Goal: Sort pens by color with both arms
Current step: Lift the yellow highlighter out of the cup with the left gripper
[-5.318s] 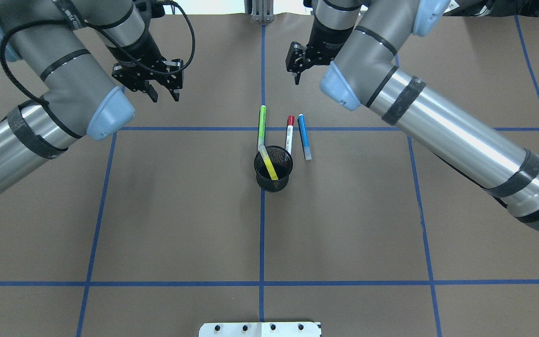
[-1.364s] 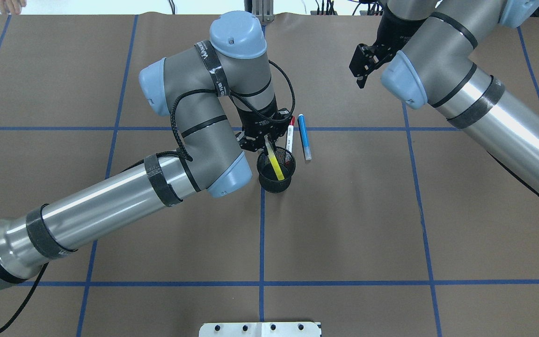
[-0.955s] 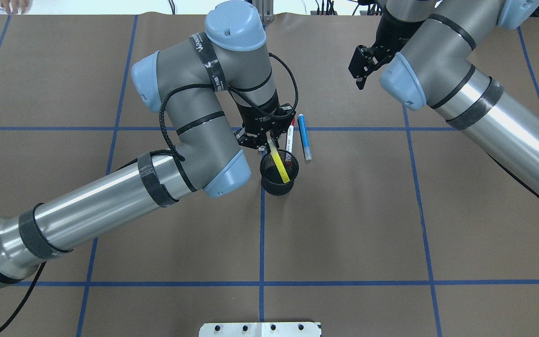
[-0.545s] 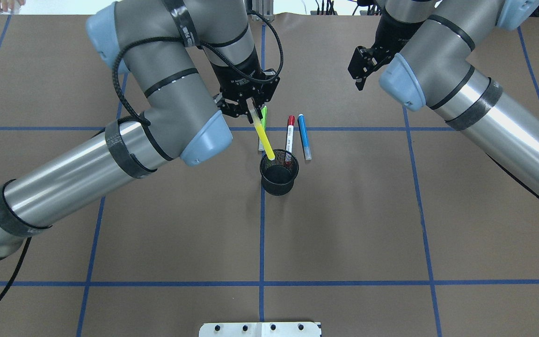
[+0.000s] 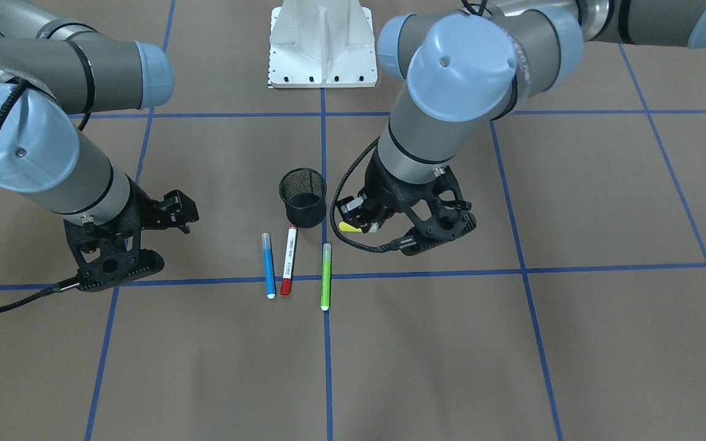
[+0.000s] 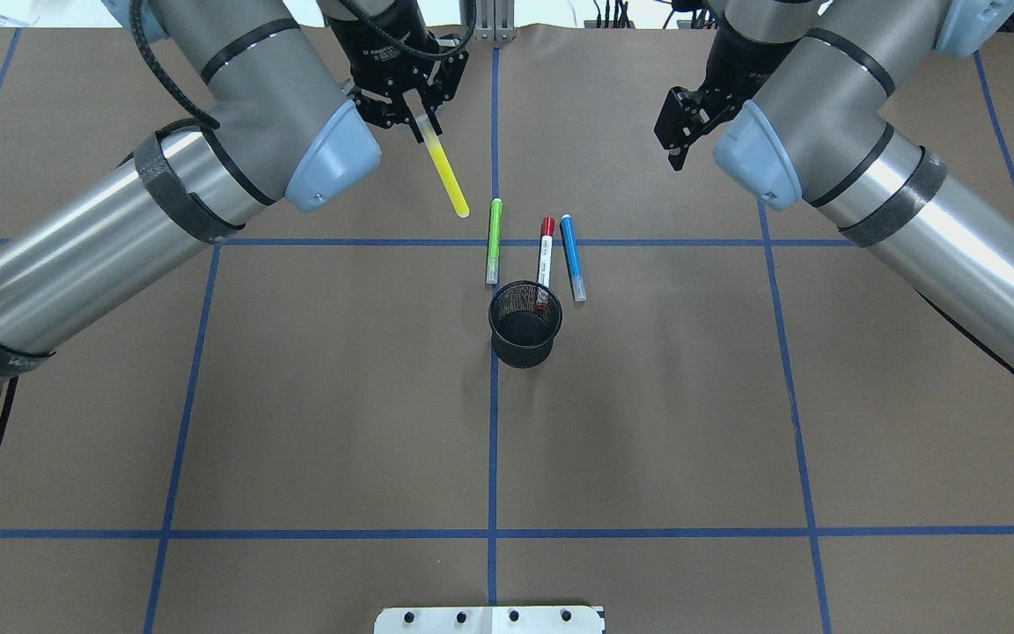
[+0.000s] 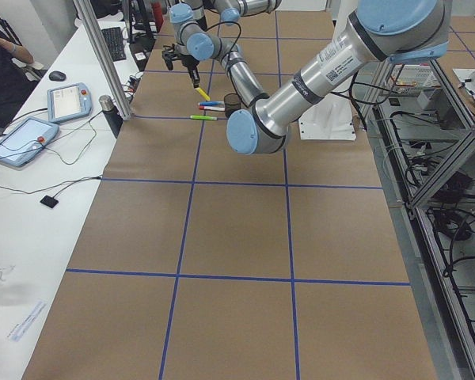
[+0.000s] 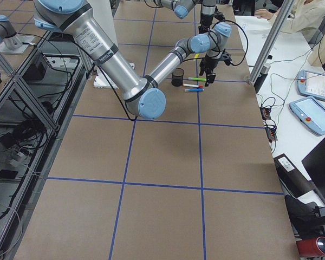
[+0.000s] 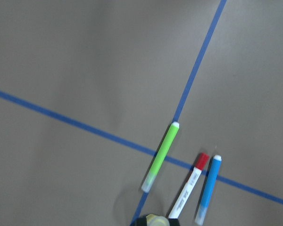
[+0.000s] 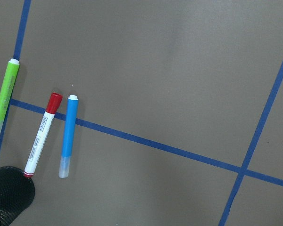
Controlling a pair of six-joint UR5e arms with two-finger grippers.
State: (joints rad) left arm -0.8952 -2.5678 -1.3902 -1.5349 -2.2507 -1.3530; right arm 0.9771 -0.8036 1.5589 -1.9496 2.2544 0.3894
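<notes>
**Front-facing view.** Shows the left end effector (image 5: 360,223) pinching the yellow pen (image 5: 348,226), just beside the cup (image 5: 303,197) on the robot's left. Shows the green pen (image 5: 326,277), the red pen (image 5: 289,260) and the blue pen (image 5: 268,265) lying side by side on the bench (image 5: 512,343), beyond the cup from the robot. Shows the right end effector (image 5: 184,213) apparently spread and empty, well apart from the cup on the robot's right.

**Overhead view.** Shows the yellow pen gripped at one end and hanging tilted, with its free tip pointing back toward the cup and near the green pen's far end. Suggests a carry to a place of its own, left of the cup. Hold the pinch firm, since a one-end grip may let the pen swing.

**Left wrist view.** Shows bare bench on the green pen's side away from the cup. Aim there. Lower until the free tip nearly touches, lay the pen flat, and release only once it is resting, to avoid a roll into the green pen.

**Right wrist view.** Shows the blue pen farthest from the green.

**Side views.** Too small for judging the grip.
</notes>
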